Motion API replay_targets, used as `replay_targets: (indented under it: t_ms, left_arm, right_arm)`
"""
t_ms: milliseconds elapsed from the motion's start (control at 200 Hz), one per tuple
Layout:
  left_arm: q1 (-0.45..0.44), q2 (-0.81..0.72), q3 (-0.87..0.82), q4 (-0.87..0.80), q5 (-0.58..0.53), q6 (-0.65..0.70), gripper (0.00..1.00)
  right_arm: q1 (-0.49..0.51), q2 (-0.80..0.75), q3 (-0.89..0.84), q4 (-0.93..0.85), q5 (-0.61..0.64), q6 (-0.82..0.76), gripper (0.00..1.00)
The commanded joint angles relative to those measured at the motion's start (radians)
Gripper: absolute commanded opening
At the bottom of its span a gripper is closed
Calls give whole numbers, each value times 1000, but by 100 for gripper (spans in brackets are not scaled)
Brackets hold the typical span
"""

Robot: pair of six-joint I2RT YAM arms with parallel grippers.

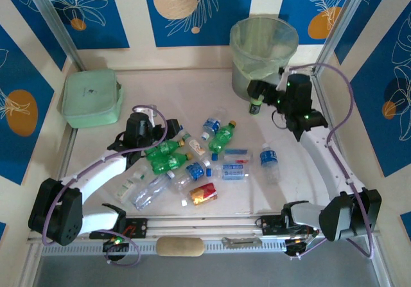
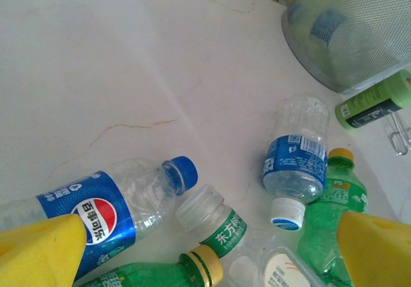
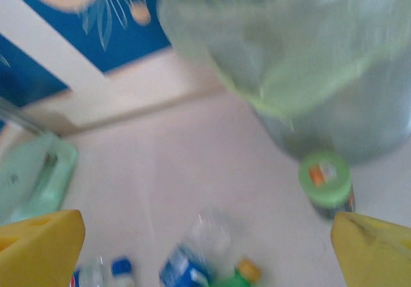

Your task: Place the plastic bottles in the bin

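Several plastic bottles [image 1: 192, 165] lie scattered in the middle of the table: clear ones with blue labels, green ones, and one with a red-yellow label [image 1: 203, 194]. The grey bin [image 1: 263, 49] with its pale green liner stands at the back right. My left gripper [image 1: 153, 138] hovers open over the left of the heap; between its fingers [image 2: 38, 252] lie a clear green-labelled bottle [image 2: 218, 226] and a Pepsi bottle [image 2: 109, 210]. Beside the bin [image 3: 308, 62], my right gripper [image 1: 264, 89] stands open and holds nothing; that view is blurred, with yellow fingers [image 3: 376, 252].
A short dark container with a green top [image 1: 255, 104] stands against the bin's front, close to my right gripper [image 3: 209, 252]. A boxy mint-green case stands at the back left. Metal frame posts and patterned walls close in the table.
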Motion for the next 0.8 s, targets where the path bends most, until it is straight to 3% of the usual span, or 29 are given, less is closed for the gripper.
replay_targets:
  t_ms: [0, 405, 640, 795]
  left_arm:
    - [-12, 15, 3, 38, 27, -42, 100]
    - [-43, 142, 44, 154, 61, -105, 100]
    - [-55, 171, 55, 191, 82, -118, 100]
    - [-55, 146, 45, 151, 75, -98, 100]
  right_arm:
    - [16, -63, -51, -169, -36, 13, 99]
    - [24, -167, -185, -559, 80, 70, 99]
    - [22, -166, -299, -587, 75, 113, 99]
    - [11, -134, -350, -568, 135, 126, 99]
